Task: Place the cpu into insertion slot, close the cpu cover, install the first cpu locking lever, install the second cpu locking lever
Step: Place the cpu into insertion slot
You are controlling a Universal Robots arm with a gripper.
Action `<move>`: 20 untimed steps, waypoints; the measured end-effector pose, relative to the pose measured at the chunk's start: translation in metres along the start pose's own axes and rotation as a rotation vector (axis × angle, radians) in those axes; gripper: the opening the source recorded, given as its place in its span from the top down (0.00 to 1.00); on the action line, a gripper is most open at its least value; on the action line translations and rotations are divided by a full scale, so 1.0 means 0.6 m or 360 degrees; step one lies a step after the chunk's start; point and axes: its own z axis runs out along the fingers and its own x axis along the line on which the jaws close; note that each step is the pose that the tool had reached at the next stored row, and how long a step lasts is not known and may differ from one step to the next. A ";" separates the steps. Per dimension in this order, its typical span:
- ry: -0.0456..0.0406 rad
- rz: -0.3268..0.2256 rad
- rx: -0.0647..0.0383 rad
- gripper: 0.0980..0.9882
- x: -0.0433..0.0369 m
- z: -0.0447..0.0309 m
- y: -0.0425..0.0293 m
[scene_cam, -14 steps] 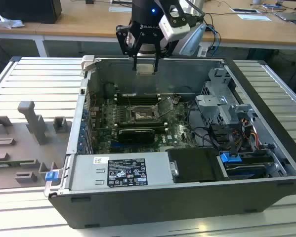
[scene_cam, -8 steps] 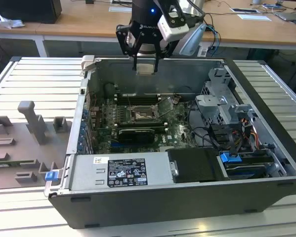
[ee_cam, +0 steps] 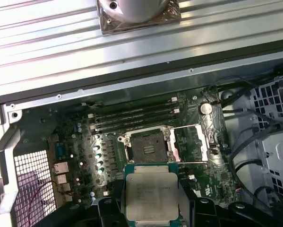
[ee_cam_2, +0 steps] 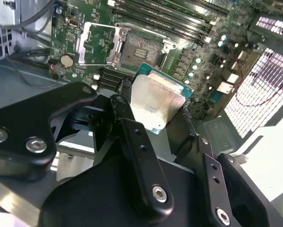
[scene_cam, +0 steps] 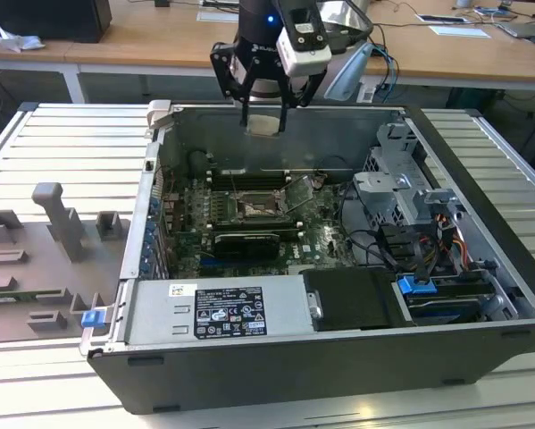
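None of the four steps is showing as finished, by my reading. Going from the biggest thing down: the slatted tabletop (scene_cam: 62, 143) is carrying the open case (scene_cam: 249, 375), and the green board (scene_cam: 182, 223) is lying flat on the case's floor. The hand (scene_cam: 265, 125) is hanging over the board. In the exterior view it is at roughly twelve o'clock from the slot (scene_cam: 254, 210) and well above it. Its fingers (ee_cam_2: 132, 135) are clamping two opposite edges of the cpu (ee_cam: 150, 198), parted just as far as the chip is wide. The slot is sitting bare in both wrist views, its dark square facing up with nothing seated in it. The cover (scene_cam: 299, 191) is standing swung open just beside the slot, at about two o'clock from it in the exterior view. The cpu is riding in the hand, well apart from the board. So I am judging the placing as under way, while closing the cover and installing both levers are waiting. The levers themselves are thin, but I can pick them out beside the slot in the wrist views.
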 end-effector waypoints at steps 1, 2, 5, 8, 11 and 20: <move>-0.0002 0.0026 0.0000 0.51 0.000 0.000 0.000; -0.0004 0.0056 -0.0001 0.51 0.000 0.000 0.000; -0.0008 0.0108 -0.0002 0.51 0.000 0.001 0.000; -0.0008 0.0109 -0.0002 0.51 0.000 0.006 0.000; -0.0009 0.0120 -0.0001 0.51 0.000 0.010 -0.001; -0.0034 0.0475 -0.0008 0.51 0.000 0.016 -0.001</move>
